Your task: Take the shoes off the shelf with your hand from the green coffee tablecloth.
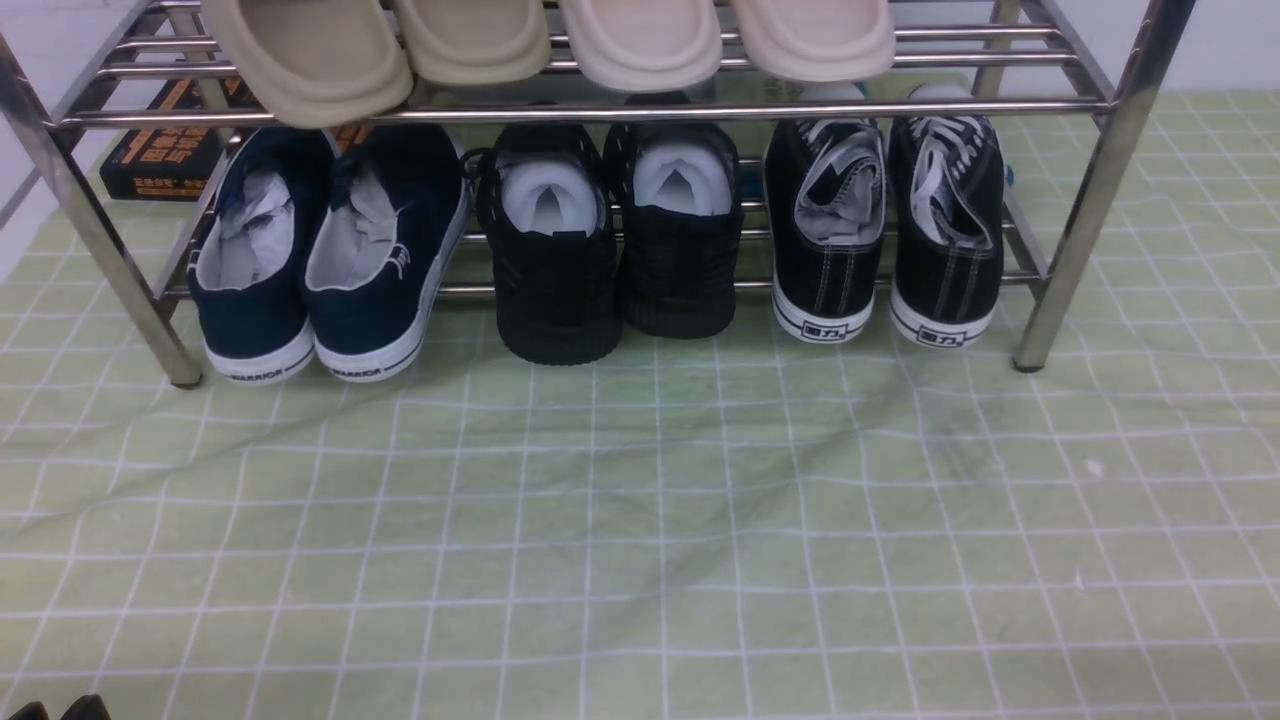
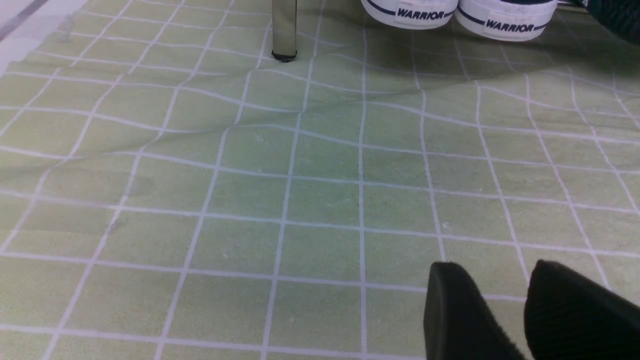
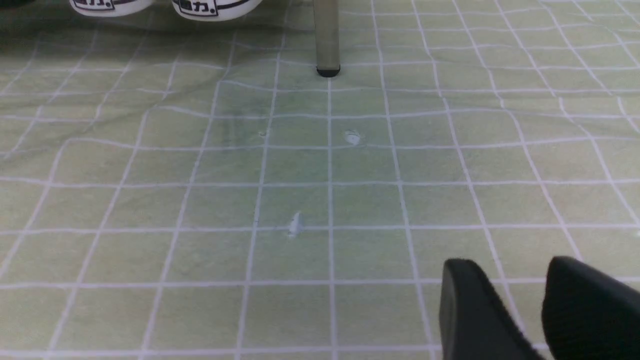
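Black canvas shoes with white laces and white-edged soles stand as a pair at the right end of the lower tier of the silver metal shelf, heels toward the front camera and jutting past the front bar; just beside them on the left sits an all-black textured pair, and at the left end a navy pair with WARRIOR printed on its white heels; four beige slippers lie across the upper tier. The green coffee tablecloth, pale with a thin white grid and slightly wrinkled, covers the bench under and in front of the shelf.

The left pincer hangs low over the cloth, well apart from the shoes; its wrist view takes in the shelf's left front leg and the navy heels; its two black fingers stand a little spread with bare cloth between them, pinching nothing. The right pincer is on the shoes' side; its wrist view shows the canvas heels and the right front leg ahead of it, with open cloth between; its fingers likewise stand a little apart, holding nothing. The front view shows only the left pincer's tips, at the lower left corner.
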